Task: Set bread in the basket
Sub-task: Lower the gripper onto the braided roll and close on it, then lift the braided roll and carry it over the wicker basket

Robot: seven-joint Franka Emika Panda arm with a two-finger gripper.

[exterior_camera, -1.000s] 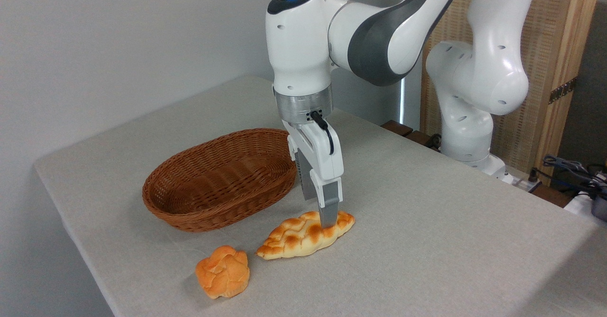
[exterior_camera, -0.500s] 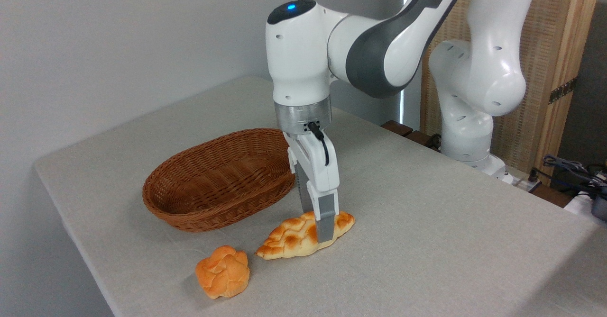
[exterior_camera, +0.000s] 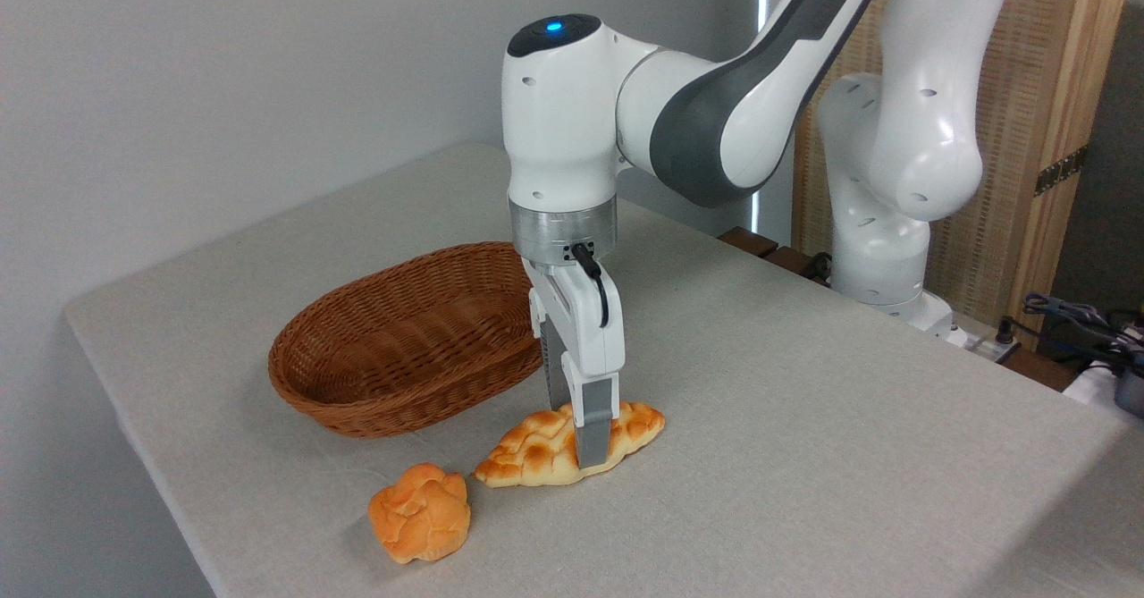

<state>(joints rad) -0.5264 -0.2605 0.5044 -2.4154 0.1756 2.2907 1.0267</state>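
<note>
Gripper [exterior_camera: 585,450] sits lower than a second ago, fingers now straddling the bread [exterior_camera: 572,444] mid-length, near finger tip almost at the table [exterior_camera: 804,455]. I cannot tell whether the jaws have closed on it; the far finger is partly hidden. Bread has slid slightly left but lies on the cloth, just in front of the basket [exterior_camera: 402,348], which is empty. Orange bun [exterior_camera: 420,513] untouched beside it. I judge the grasp is imminent; lift not started.

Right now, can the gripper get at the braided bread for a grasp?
Probably yes: the gripper is already down astride the bread, nothing lies between them, and the basket sits clear alongside.
</note>
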